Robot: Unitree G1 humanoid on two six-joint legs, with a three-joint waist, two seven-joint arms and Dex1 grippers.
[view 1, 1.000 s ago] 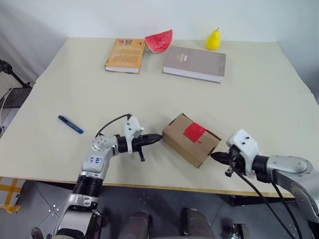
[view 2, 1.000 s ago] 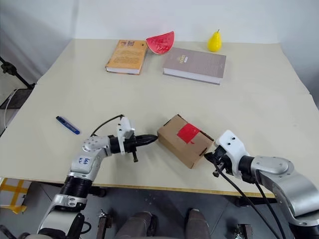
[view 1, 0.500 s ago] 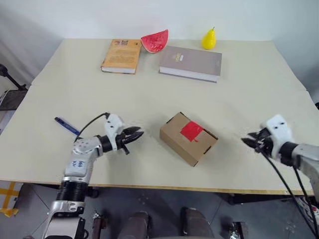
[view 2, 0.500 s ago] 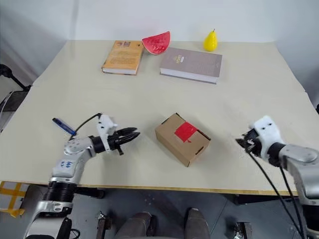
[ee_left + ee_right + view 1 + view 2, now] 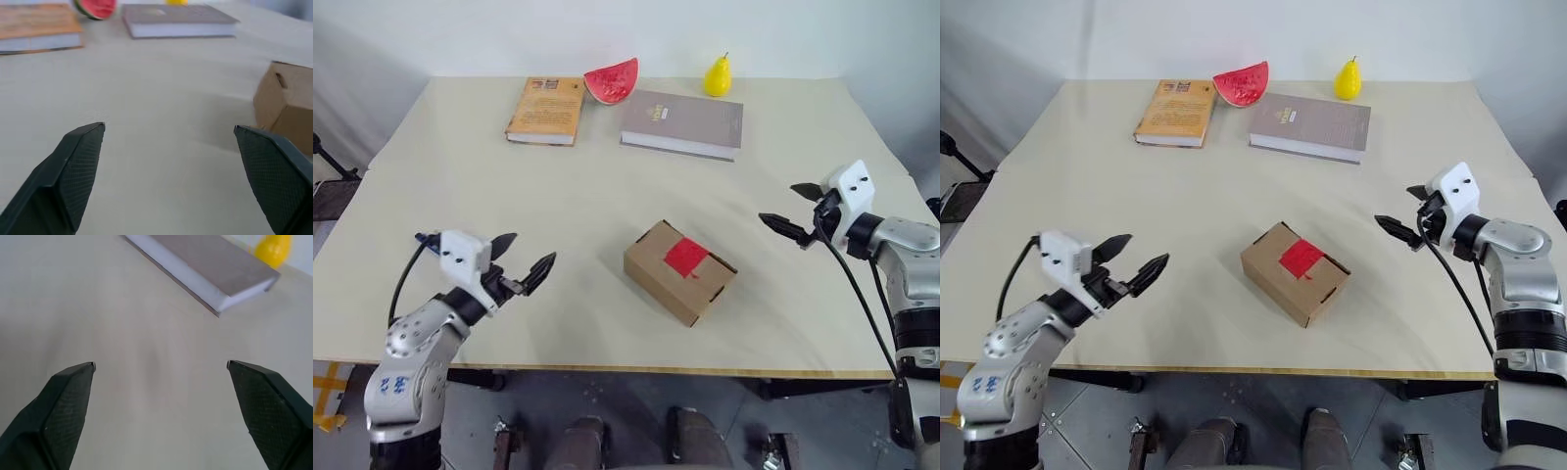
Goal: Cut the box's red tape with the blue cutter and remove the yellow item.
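Observation:
The box (image 5: 680, 272), a small brown carton, lies closed in the middle of the table, and its corner also shows in the left wrist view (image 5: 287, 110). The red tape (image 5: 684, 257) is a square patch across its flap seam. My left gripper (image 5: 527, 251) hovers open and empty to the left of the box, pointing past it towards the books. My right gripper (image 5: 780, 203) hangs open and empty to the right of the box and a little beyond it. Only a dark blue end of the blue cutter (image 5: 420, 237) shows behind my left hand. The yellow item is hidden.
Along the far edge lie an orange book (image 5: 545, 110), a red watermelon slice (image 5: 611, 80), a grey book (image 5: 681, 124) and a yellow pear (image 5: 717, 76). The table (image 5: 607, 196) is bare between the books and the box. Its front edge runs under my left forearm.
Both grippers went from shut to open. The left one drew away from the box to the left, over the cutter. The right one rose and moved right and farther back.

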